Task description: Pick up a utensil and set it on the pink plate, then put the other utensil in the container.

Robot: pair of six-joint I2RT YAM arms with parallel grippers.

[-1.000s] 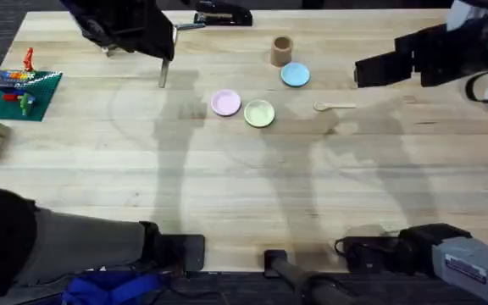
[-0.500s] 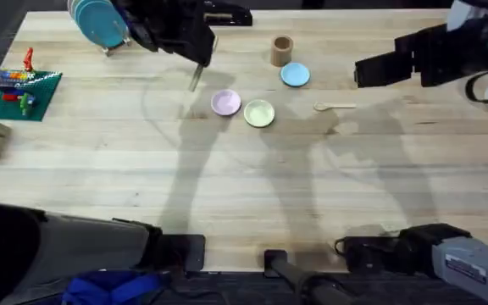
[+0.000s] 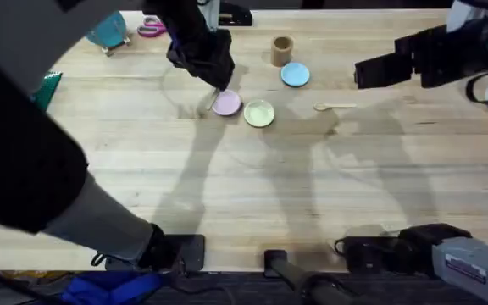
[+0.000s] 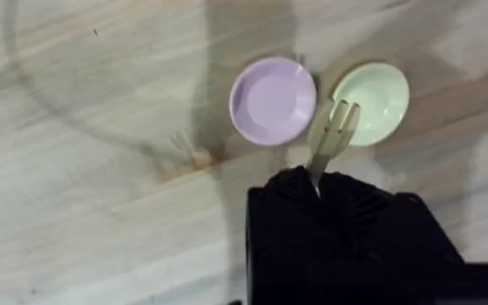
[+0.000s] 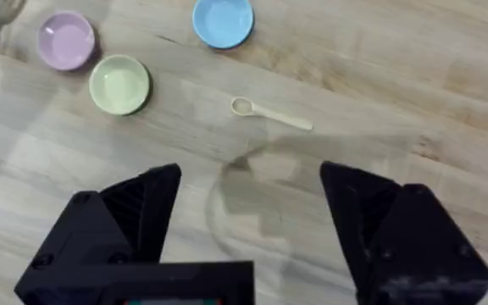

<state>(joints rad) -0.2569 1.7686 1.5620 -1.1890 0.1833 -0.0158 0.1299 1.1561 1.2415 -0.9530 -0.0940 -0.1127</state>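
Note:
My left gripper (image 3: 218,78) hangs just behind the pink plate (image 3: 225,103), shut on the pale wooden fork (image 4: 330,135). In the left wrist view the fork's tines stick out past the black fingers (image 4: 286,191), above the gap between the pink plate (image 4: 273,101) and a yellow-green plate (image 4: 371,102). The wooden spoon (image 3: 335,106) lies flat on the table right of the plates. The brown cup (image 3: 281,50) stands at the back, behind a light blue plate (image 3: 295,74). My right gripper (image 5: 248,195) is open and raised, with the spoon (image 5: 269,114) ahead of it.
The left arm rises large and dark over the table's left side. A teal object (image 3: 108,32), pink scissors (image 3: 151,28) and a black stapler (image 3: 235,15) sit along the back edge. A green baseplate (image 3: 47,85) peeks out at the left. The front half of the table is bare wood.
My left arm has swung right from the back left corner to just behind the pink plate, carrying the fork. The right arm, plates and spoon have not moved.

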